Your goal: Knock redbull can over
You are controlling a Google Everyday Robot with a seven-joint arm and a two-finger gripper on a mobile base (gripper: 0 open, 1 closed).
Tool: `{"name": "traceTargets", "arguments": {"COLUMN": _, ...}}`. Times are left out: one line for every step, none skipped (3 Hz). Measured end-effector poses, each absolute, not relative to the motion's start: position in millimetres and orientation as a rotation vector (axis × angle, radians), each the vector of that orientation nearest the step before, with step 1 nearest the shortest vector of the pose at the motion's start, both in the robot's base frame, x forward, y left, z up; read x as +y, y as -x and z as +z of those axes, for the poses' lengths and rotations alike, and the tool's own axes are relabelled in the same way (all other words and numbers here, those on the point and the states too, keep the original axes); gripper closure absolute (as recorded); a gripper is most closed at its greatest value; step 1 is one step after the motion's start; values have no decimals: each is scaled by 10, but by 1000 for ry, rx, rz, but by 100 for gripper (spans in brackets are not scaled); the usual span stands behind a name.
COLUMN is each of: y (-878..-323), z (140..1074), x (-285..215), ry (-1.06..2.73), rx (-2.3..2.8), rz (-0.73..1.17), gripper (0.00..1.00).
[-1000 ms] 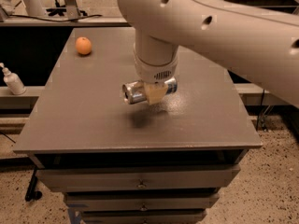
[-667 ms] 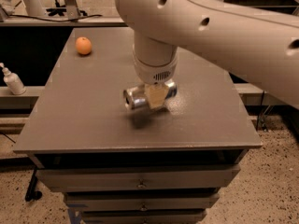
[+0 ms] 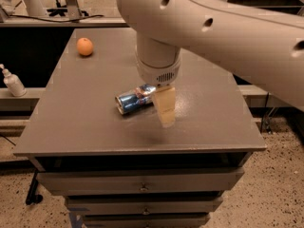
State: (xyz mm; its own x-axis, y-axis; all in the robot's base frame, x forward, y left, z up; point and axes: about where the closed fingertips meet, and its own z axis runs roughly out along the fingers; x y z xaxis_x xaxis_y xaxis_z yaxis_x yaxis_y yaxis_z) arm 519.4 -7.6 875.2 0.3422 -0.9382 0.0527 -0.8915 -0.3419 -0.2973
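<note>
The redbull can lies on its side on the grey table, its silver end facing the left front, blue and silver panels with the red logo showing. My gripper hangs from the white arm just right of the can, above the table's middle. One pale finger points down beside the can's right end. The can's far end is hidden behind the gripper.
An orange sits at the table's far left corner. A white pump bottle stands on a lower ledge to the left. Drawers run under the table's front edge. The big white arm covers the right back.
The arm and gripper have risen and shifted a little. The can now lies flat on the table with more of its side showing, instead of being tucked under the gripper.
</note>
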Motion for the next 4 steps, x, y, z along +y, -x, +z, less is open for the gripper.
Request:
{"name": "traceTargets", "arguments": {"y": -5158, "z": 8695, "x": -75, "ry": 2403, "rx": 1660, "rz": -306, "gripper": 0}}
{"name": "traceTargets", "arguments": {"y": -5127, "z": 8652, "x": -75, "ry": 2413, "rx": 1661, "rz": -298, "gripper": 0}}
{"name": "traceTargets", "arguments": {"y": -5115, "z": 8634, "x": -172, "ry": 2386, "rx": 1696, "rz": -219, "gripper": 0}}
{"name": "traceTargets", "arguments": {"y": -5188, "z": 8699, "x": -472, "ry": 2287, "rx": 1763, "rz": -95, "gripper": 0}}
